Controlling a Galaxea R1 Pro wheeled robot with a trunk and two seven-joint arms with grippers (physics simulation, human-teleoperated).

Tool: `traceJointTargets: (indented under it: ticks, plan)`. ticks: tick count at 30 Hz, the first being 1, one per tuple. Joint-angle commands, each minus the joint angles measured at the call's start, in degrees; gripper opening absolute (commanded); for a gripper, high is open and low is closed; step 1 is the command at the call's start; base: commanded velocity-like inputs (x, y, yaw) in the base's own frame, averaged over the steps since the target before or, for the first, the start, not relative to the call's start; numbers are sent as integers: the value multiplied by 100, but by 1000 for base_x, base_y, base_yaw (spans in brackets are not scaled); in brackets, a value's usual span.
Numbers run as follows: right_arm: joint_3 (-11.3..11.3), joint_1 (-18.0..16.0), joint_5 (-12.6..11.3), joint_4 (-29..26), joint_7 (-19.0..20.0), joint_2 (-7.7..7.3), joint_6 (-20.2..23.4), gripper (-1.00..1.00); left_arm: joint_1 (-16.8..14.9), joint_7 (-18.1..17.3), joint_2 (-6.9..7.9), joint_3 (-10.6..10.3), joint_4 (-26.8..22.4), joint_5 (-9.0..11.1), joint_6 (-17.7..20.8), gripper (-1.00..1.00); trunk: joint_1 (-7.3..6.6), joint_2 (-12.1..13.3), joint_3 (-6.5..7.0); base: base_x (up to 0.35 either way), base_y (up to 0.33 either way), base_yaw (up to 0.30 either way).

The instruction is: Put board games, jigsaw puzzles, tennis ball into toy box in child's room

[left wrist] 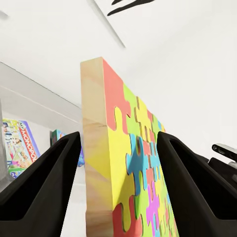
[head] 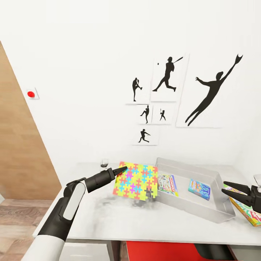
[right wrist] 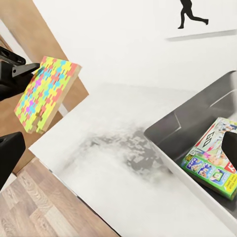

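Bright, even, diffuse light washes the white wall (head: 90,54) nearly featureless; a soft mottled shadow lies on the table (head: 108,214) beneath the puzzle (head: 136,180); renders sharp, no glare or blur

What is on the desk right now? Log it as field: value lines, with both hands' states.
left hand: shut on the multicoloured square jigsaw puzzle, held tilted above the light grey tabletop
right hand: open, empty, at the tub's right end
light grey plastic tub: on the tabletop, lidless
inside tub: green-edged game box and blue game box, lying apart
outside tub: yellow-orange game box, on the tabletop by the tub's right end, partly behind the right hand
wall: black baseball silhouette pictures
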Motion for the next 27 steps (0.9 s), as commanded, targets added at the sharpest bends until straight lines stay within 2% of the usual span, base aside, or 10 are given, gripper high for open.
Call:
traceJointTargets:
  ticks: [1,27]
  plan:
    - [-4,-6,-13,0,10,-2,50,100,-5,0,-2,3,-1,18,31,-100,4,-13,-13,0,0,2]
    - [-3,-7,-11,0,10,6,53,100,-5,15,-2,0,-1,18,31,-100,4,-13,-13,1,-1,0]
